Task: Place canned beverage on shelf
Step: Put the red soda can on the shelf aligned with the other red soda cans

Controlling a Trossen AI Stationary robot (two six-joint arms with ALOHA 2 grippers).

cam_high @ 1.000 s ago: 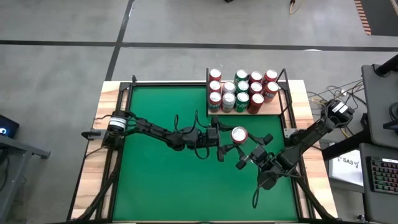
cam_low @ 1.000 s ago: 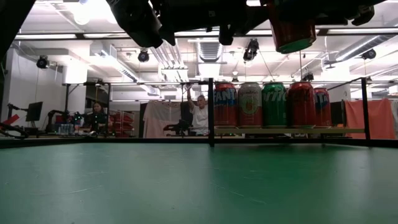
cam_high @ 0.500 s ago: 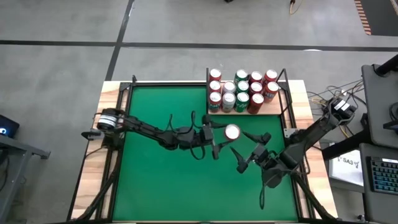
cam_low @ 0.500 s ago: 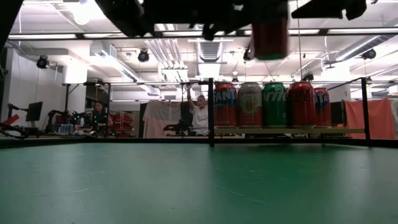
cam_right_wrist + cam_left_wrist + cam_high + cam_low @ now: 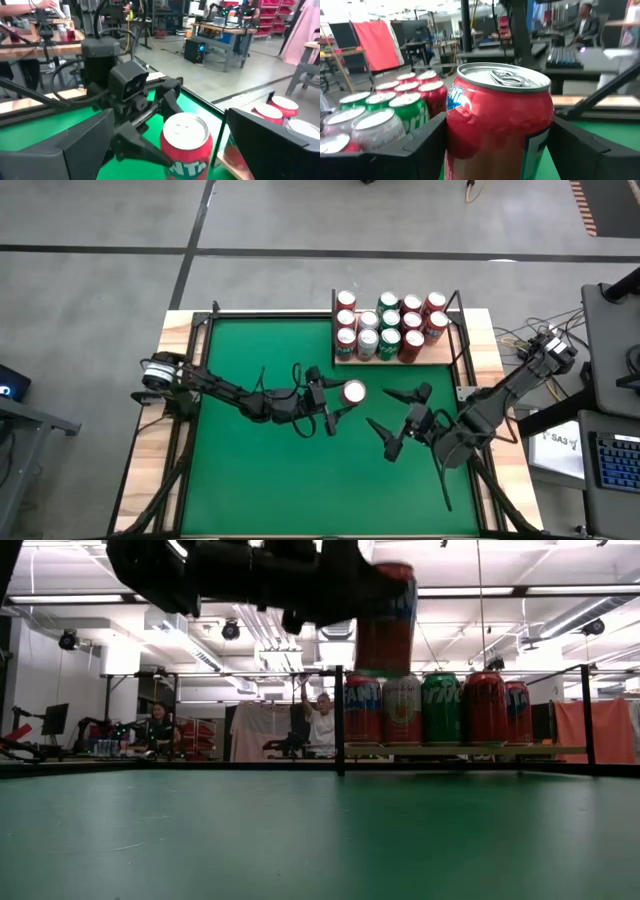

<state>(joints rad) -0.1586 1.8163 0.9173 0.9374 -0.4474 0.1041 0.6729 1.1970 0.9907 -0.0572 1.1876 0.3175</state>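
Over the green counter [image 5: 260,470], the left gripper [image 5: 340,395] is grasping a red can [image 5: 353,392] upright, aloft. Beyond it, the shelf [image 5: 395,358] is carrying more cans [image 5: 390,325]. Rightward, the right gripper [image 5: 392,420] is hanging released, empty.

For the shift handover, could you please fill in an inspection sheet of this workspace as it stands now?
Surface: green tabletop, bare in front.
Job's things: red can held upright in the air; shelf at the far edge carries many cans.
Clutter: nothing seen.
Grippers: left gripper shut on the red can; right gripper open, empty, apart from the can.
Cables: loose cables off the table's right side.
Surroundings: keyboard at right; people in the room behind.
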